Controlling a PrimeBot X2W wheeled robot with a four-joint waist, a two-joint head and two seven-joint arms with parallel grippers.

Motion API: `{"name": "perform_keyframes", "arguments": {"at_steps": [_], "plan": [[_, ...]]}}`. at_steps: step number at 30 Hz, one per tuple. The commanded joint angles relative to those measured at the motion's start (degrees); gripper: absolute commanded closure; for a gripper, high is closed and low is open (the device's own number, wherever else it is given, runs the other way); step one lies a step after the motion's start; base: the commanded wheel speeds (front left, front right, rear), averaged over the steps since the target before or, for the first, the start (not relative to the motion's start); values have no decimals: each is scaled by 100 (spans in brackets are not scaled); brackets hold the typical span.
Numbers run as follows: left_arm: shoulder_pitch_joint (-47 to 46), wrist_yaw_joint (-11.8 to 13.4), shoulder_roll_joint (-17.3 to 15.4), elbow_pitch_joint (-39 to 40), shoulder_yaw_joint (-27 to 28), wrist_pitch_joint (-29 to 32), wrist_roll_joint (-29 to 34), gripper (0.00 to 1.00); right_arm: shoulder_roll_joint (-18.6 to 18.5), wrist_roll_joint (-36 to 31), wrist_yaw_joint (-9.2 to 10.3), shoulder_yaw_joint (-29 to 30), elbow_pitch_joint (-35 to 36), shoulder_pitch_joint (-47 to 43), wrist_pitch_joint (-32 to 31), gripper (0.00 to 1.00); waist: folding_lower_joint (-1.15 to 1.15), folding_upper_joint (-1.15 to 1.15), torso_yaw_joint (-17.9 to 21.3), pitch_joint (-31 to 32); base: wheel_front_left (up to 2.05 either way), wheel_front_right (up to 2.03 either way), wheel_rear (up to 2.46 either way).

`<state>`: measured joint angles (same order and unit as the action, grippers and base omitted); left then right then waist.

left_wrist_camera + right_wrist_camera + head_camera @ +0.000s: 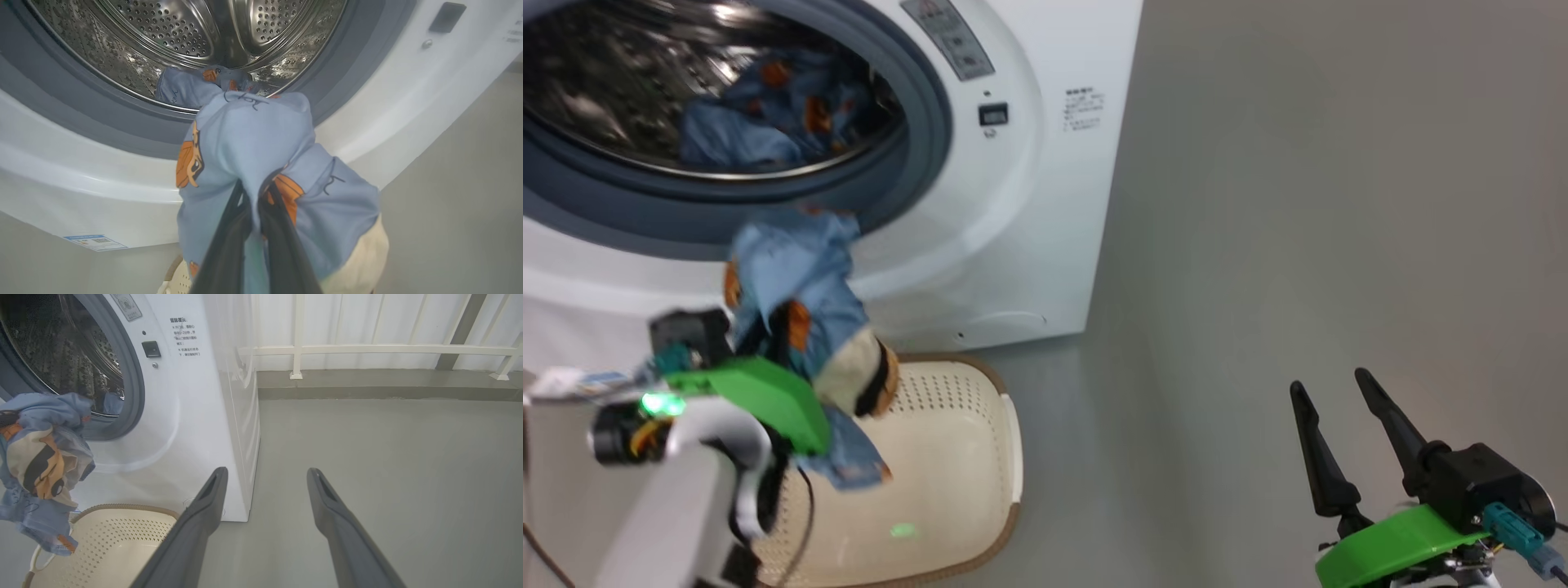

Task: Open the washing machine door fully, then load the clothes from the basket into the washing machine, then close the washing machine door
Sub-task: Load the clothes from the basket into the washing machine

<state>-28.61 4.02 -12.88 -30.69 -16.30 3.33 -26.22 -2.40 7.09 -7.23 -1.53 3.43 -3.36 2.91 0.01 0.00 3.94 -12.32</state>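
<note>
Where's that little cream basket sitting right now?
The basket sits on the floor at the foot of the washing machine, lower left in the head view, below the clothes hanging from the left claw.

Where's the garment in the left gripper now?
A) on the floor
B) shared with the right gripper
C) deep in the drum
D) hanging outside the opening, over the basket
D: the left gripper pinches the garment before the gasket, above the basket.
</note>
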Motion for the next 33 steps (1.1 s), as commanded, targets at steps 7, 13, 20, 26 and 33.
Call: {"name": "perform_keyframes", "arguments": {"at_steps": [7,13,20,26,33], "plan": [[-1265,-7,-653,-245,364,451,44,100,-55,189,-25,-261,-191,504,399,0,-1,0,718,-1077,0,0,0],[-2157,-8,-1155,-475,521,922,52,100,-50,385,-25,-441,-471,841,713,0,-1,0,1001,-1663,0,0,0],[-3147,-40,-1773,-491,651,1220,156,100,-49,612,-25,-619,-748,1241,974,0,-1,0,1236,-2404,0,0,0],[-4090,-94,-2209,-330,724,1236,278,100,-48,827,-25,-784,-954,1601,1139,0,-1,0,1390,-3048,0,0,0],[-4825,-142,-2489,-215,816,610,434,100,-48,978,-25,-907,-1076,1860,1196,0,-1,0,1535,-3371,0,0,0]]}}
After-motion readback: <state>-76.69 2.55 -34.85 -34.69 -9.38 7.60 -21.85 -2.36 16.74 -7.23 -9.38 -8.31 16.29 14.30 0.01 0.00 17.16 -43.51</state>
